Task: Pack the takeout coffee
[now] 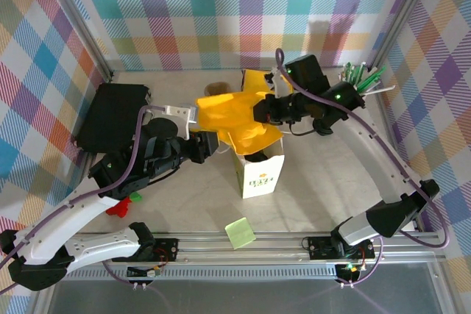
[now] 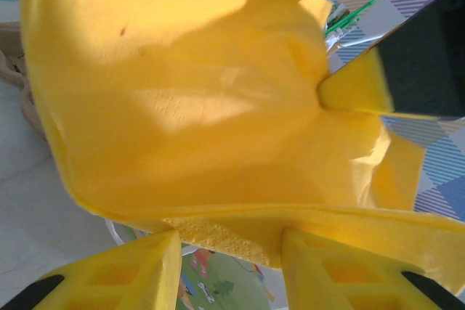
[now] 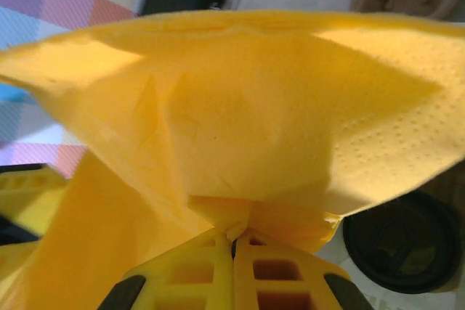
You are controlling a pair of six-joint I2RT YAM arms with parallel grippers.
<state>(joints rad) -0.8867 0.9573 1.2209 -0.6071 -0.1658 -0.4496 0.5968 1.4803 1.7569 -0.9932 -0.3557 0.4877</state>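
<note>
The right fingers (image 3: 234, 241) are closed tight on a yellow napkin (image 1: 235, 119) over the white bag (image 1: 259, 174) at bench centre. The left fingers (image 2: 230, 241) stand apart with the napkin's edge between them. The coffee (image 3: 403, 241), black lid up, sits under the napkin.

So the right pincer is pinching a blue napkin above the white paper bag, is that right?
Not quite. The napkin is yellow, not blue; the right wrist view shows it. The right pincer does pinch it above the white paper bag.
</note>
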